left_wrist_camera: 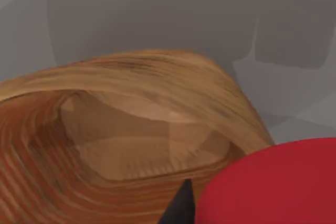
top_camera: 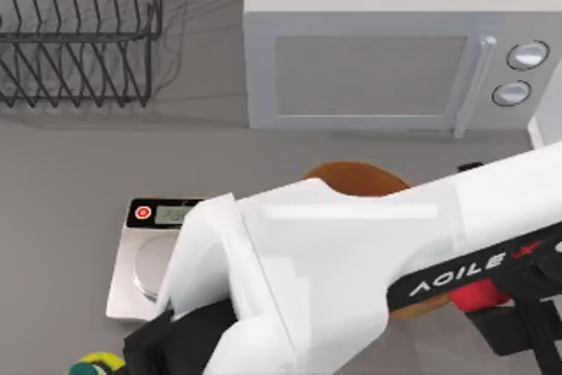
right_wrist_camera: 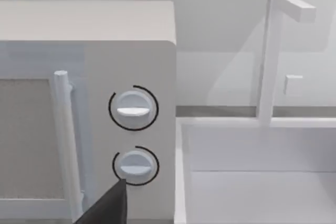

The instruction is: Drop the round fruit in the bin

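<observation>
Above one bin (left_wrist_camera: 157,145), one round fruit (left_wrist_camera: 273,182) in left gripper (top_camera: 492,305).

My left arm (top_camera: 334,261) reaches from the near left corner of the top view across to the right, its broad white housing angled over the middle of the table and its black forearm running on toward the right edge. At its end the left gripper (top_camera: 493,306) is closed around the round fruit (top_camera: 474,294), with one dark fingertip (left_wrist_camera: 178,208) pressed beside the red skin. My right arm is off to the right, a dark part of the right gripper (right_wrist_camera: 110,205) pointing toward the back.
</observation>
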Tool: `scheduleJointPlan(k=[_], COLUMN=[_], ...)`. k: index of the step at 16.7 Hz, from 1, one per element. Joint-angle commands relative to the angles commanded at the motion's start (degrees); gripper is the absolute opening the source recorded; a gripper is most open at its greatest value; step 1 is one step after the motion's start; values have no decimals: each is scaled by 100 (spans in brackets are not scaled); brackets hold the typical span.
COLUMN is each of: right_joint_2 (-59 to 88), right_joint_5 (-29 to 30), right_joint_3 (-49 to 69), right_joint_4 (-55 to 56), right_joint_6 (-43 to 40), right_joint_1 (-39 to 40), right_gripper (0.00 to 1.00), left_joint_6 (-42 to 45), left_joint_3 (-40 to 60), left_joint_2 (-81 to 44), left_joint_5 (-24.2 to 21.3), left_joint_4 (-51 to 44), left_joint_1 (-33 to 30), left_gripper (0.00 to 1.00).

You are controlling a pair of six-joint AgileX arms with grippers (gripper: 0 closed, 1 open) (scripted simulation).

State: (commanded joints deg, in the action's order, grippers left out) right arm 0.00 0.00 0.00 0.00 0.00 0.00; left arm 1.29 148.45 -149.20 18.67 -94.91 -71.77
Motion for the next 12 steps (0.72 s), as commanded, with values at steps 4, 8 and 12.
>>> scheduleJointPlan(k=[4, 8, 12], right_joint_2=[0, 0, 0], right_joint_5=[0, 0, 0], right_joint_3=[0, 0, 0], right_joint_4=[0, 0, 0], right_joint_6=[0, 0, 0], right_joint_1=[0, 0, 0], right_gripper=[100, 100, 100], left_joint_6=[-3484, -6662, -9421], left_joint_3=[-548, -1029, -1441], left_joint_2=[245, 505, 768], left_joint_5=[-118, -307, -527], left_joint_4=[241, 482, 710], left_joint_1=[161, 418, 723], left_gripper=[0, 0, 0])
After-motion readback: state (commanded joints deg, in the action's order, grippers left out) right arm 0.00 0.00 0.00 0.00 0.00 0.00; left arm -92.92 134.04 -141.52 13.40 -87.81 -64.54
